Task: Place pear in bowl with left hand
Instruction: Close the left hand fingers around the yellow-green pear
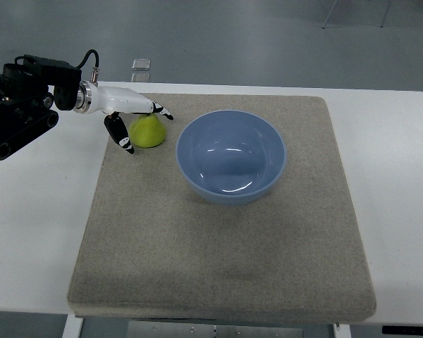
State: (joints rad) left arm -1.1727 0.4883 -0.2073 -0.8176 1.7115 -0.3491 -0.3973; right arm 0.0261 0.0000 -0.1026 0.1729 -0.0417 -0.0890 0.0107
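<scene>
A yellow-green pear (pixel 149 132) sits on the grey mat (pixel 218 239), just left of the blue bowl (pixel 231 155). My left hand (pixel 142 127) reaches in from the upper left and brackets the pear, the thumb on its near-left side and the fingers (pixel 161 111) along its far side. The fingers are spread around the fruit and not clearly closed on it. The pear rests on the mat. Inside, the bowl is bare. The right arm does not show.
The mat lies on a white table (pixel 35 232). A small clear square object (pixel 142 64) lies on the floor beyond the table's far edge. The black left arm (pixel 21 98) hangs over the table's left part.
</scene>
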